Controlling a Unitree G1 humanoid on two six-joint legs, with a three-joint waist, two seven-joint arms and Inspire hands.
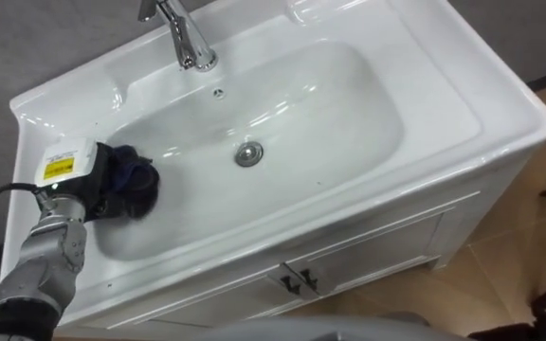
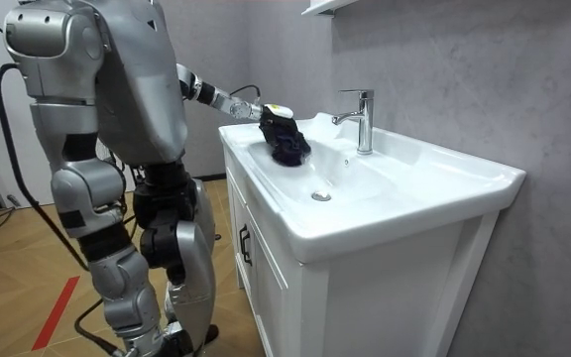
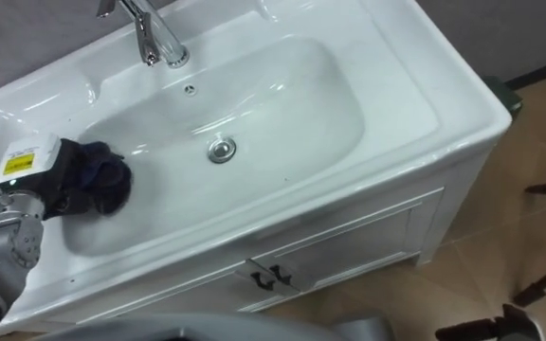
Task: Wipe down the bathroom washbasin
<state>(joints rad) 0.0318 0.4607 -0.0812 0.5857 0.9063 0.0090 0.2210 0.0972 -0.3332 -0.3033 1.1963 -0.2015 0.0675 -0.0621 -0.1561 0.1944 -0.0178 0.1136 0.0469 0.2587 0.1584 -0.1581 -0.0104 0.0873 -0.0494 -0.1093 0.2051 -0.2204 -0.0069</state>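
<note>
A white basin (image 1: pixel 349 114) is set in a white vanity top, with a chrome drain (image 1: pixel 248 153) in its middle and a chrome faucet (image 1: pixel 186 38) at the back edge. My left hand (image 1: pixel 98 175) reaches in from the lower left and rests at the left end of the bowl. Its fingers are curled round a bunched dark blue cloth (image 1: pixel 138 185), which lies against the bowl's left slope. In the room view I stand upright at the vanity's end, left arm stretched out, the cloth (image 2: pixel 287 144) bunched between the hand (image 2: pixel 271 117) and the bowl.
Under the basin is a white cabinet with dark door handles (image 1: pixel 300 281). A grey wall runs behind the faucet. Wooden floor (image 1: pixel 538 227) shows to the right of the vanity, with dark stand legs at the far right edge.
</note>
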